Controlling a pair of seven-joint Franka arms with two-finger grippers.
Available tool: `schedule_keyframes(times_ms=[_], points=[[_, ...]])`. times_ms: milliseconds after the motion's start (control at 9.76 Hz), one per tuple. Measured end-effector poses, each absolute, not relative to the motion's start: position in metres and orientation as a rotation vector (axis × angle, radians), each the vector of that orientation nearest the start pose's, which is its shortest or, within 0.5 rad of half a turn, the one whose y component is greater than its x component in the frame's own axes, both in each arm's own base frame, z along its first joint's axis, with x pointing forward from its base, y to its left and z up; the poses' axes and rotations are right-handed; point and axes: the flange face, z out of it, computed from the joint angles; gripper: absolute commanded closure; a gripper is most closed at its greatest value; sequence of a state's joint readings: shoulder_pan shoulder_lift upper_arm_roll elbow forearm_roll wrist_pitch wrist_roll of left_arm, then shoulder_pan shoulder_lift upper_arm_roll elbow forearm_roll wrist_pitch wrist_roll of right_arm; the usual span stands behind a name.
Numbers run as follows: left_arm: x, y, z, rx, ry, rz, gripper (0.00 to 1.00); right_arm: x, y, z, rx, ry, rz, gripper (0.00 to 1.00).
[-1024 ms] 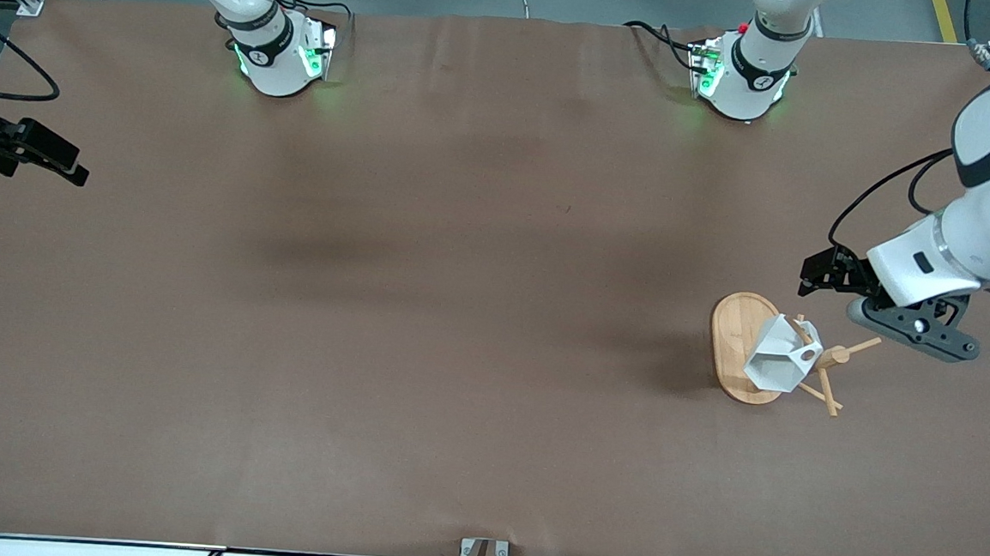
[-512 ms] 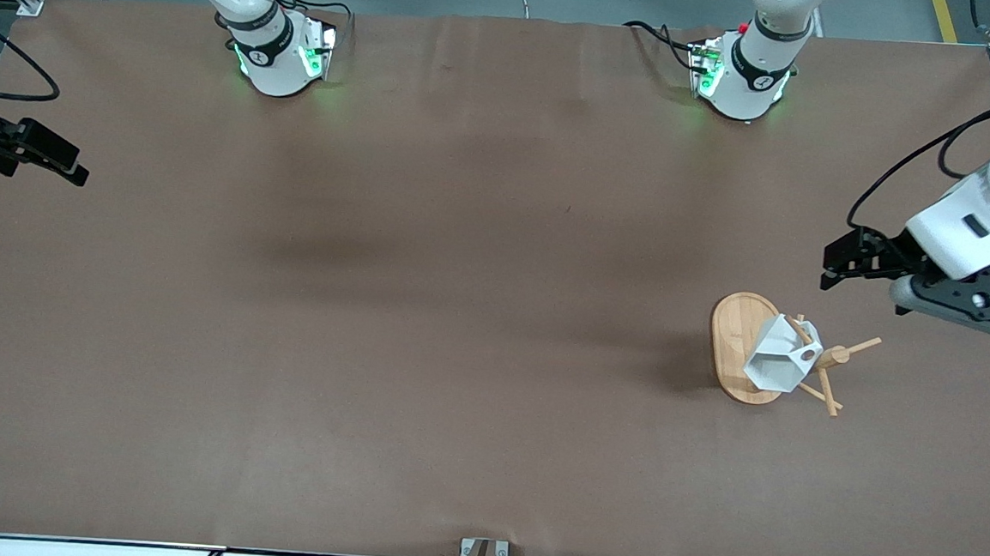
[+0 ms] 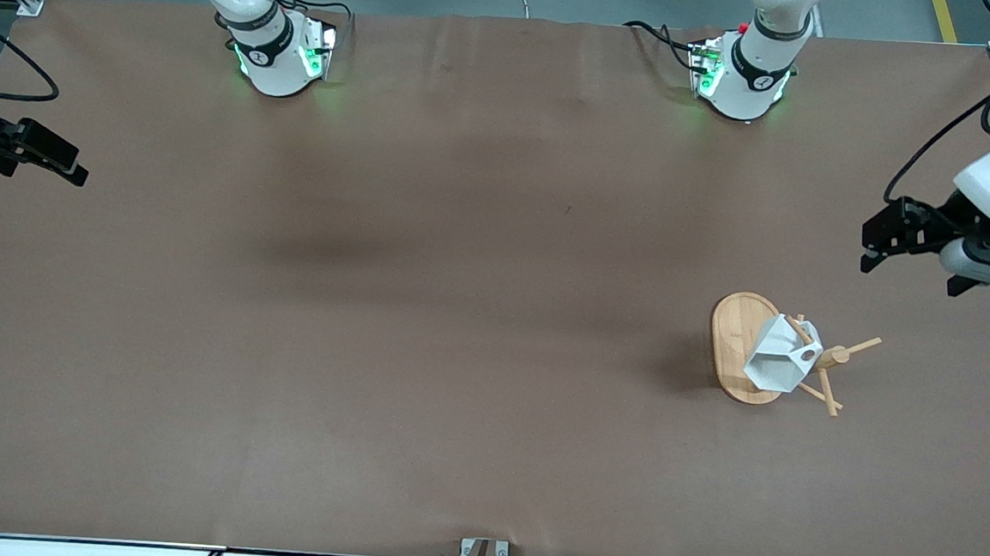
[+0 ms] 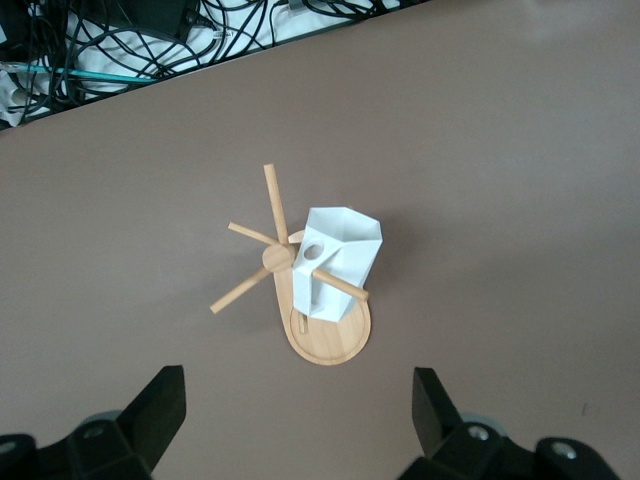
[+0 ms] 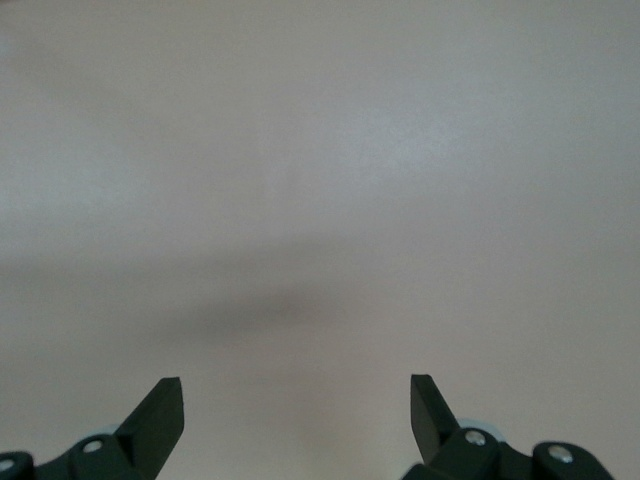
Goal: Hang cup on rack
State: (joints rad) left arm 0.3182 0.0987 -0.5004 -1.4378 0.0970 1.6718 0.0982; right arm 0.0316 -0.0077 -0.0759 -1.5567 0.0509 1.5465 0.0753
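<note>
Front view: cup (image 3: 778, 361) hangs on rack (image 3: 740, 345).

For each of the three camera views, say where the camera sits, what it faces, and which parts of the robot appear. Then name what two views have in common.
Front view: high across the table, facing both bases; shows the cup hung on the rack, the left gripper and the right gripper.
Left wrist view: looks down between its own open fingers at cup and rack.
Right wrist view: looks down past its own open fingers at bare table.
Shared: front and left wrist views both show cup and rack.
</note>
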Motion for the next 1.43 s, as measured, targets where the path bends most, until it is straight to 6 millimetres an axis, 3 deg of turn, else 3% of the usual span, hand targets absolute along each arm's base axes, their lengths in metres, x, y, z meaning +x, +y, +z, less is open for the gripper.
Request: schedule_keyframes(times_ms=[307, 614, 922, 1434], points=[[0.564, -0.086, 0.663, -3.059, 0.407, -0.197, 0.00, 0.550, -0.019, 0.633, -3.085, 0.183, 0.005, 0.00], [0.539, -0.076, 0.657, -3.103, 0.297, -0.145, 0.00, 0.550, -0.019, 0.633, -3.085, 0.183, 0.005, 0.00], [0.515, -0.084, 0.654, -3.120, 0.189, -0.113, 0.00, 0.550, -0.019, 0.633, -3.085, 0.183, 0.005, 0.00], [0.511, -0.077, 0.654, -3.121, 0.167, -0.110, 0.00, 0.550, -0.019, 0.633, -3.085, 0.183, 0.005, 0.00]])
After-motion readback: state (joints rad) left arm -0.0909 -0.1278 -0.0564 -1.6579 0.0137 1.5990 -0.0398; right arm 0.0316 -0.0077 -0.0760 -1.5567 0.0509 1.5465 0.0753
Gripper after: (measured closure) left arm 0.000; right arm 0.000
